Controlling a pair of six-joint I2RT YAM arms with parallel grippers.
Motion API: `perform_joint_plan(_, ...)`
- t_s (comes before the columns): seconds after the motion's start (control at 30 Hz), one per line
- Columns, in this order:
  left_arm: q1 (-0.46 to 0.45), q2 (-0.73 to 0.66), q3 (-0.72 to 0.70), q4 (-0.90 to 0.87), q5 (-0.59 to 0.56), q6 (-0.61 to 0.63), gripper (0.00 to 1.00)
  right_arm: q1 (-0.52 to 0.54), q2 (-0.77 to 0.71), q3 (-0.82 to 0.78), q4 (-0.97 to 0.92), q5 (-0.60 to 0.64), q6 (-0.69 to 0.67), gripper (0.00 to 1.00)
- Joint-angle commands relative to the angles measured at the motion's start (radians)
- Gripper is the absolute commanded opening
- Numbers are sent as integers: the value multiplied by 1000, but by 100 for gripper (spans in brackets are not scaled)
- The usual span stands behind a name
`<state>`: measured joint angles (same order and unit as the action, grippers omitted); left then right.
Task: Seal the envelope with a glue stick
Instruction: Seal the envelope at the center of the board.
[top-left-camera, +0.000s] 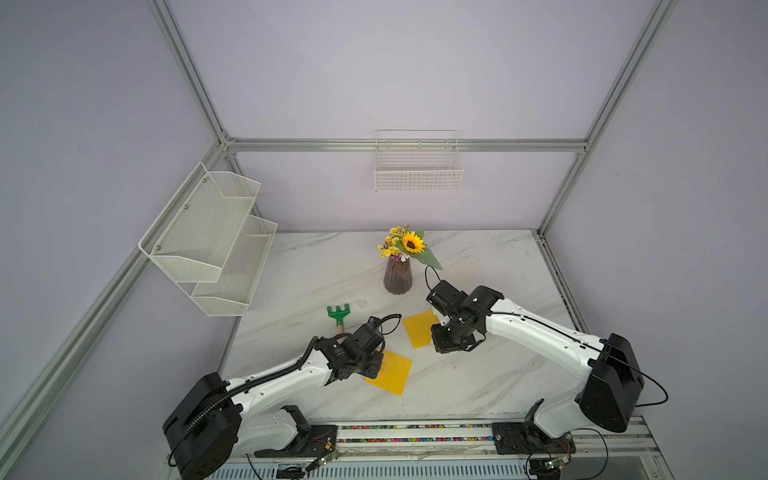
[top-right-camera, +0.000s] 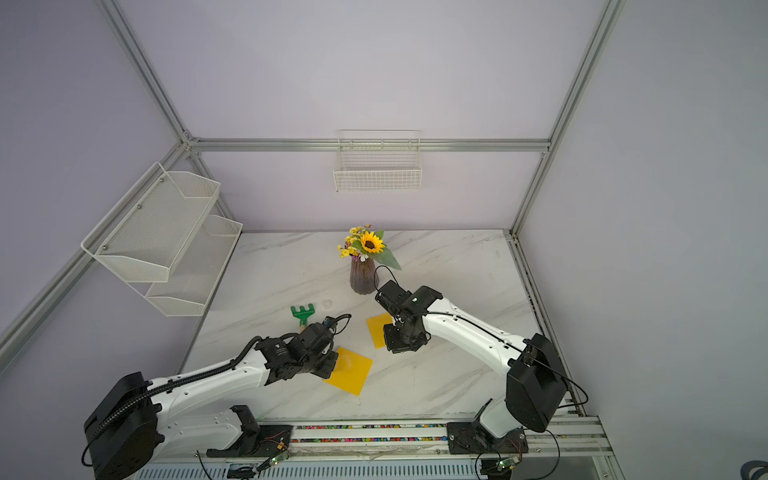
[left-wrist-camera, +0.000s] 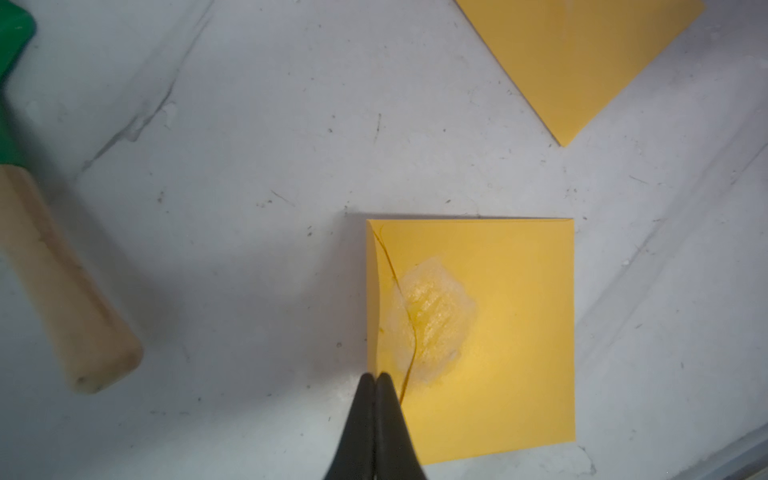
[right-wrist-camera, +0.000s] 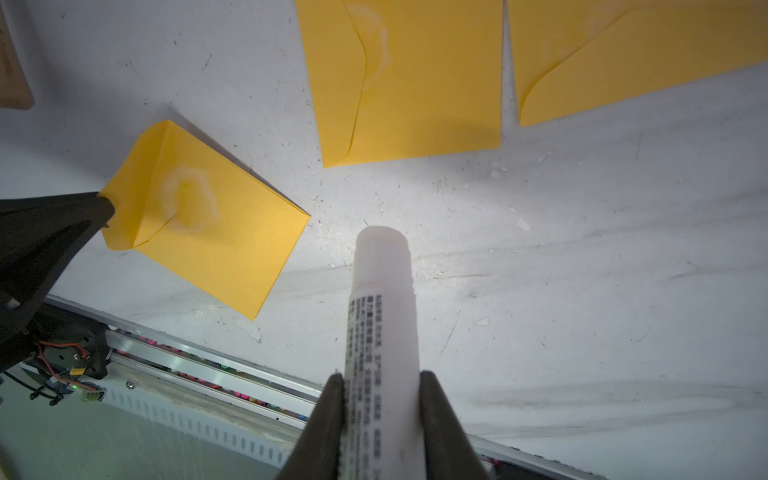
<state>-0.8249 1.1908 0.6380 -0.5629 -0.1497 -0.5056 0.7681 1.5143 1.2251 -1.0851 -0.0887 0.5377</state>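
A yellow envelope (top-left-camera: 392, 374) (top-right-camera: 353, 372) (left-wrist-camera: 498, 332) (right-wrist-camera: 220, 249) lies near the table's front with its flap folded over. A whitish glue smear (left-wrist-camera: 432, 316) sits around the flap's tip. My left gripper (left-wrist-camera: 376, 376) (right-wrist-camera: 106, 208) is shut, and its tips rest on the envelope's flap-side edge. I see no paper between the fingers. My right gripper (right-wrist-camera: 381, 376) is shut on the glue stick (right-wrist-camera: 382, 291), a white tube with grey print. The tube's end hangs over bare table to the right of the envelope. Both top views hide the stick under the right wrist.
A second yellow envelope (top-left-camera: 419, 328) (top-right-camera: 379, 328) (left-wrist-camera: 582, 54) (right-wrist-camera: 411, 83) lies under the right wrist, with a third (right-wrist-camera: 623, 54) beside it. The green rake (top-left-camera: 338, 313) (left-wrist-camera: 62, 282) is behind the left wrist. A flower vase (top-left-camera: 398, 276) stands mid-table. A mesh shelf (top-left-camera: 208, 237) hangs on the left wall.
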Motion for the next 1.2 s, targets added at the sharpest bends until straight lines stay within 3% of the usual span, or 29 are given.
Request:
perform_joint_plan(0.0,7,-18,32,-49,-69,-18,0,-5,1,22,-9,-11,-12,0)
perform_joint_plan(0.3,2,153,114,-49,11,-2,1,-5,23,40,-15,-17,-20,0)
perform_joint_plan(0.73,-38,251,133,4,59,-29,4,-5,57,58,-16,-35,-42,0)
perform_joint_plan(0.83,-46,275,137,26,77,-37,10,-4,64,59,-16,-39,-44,0)
perform_joint_plan(1.07,-49,276,85,98,132,-74,41,-4,69,62,-24,-45,-48,0)
perform_joint_plan(1.17,-47,254,55,108,144,-91,44,-5,73,59,-21,-49,-48,0)
